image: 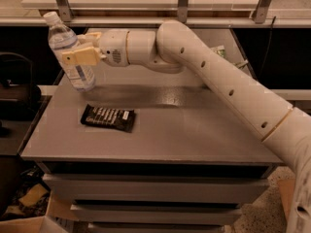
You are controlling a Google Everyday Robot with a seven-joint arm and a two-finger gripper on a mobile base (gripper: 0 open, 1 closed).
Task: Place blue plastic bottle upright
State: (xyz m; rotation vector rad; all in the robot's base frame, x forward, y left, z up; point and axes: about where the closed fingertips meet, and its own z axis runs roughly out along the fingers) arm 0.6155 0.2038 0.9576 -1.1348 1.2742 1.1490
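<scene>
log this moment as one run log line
gripper: shut on blue plastic bottle, left edge of table | bottle: slightly tilted, cap up | black wrapper: flat, in front
</scene>
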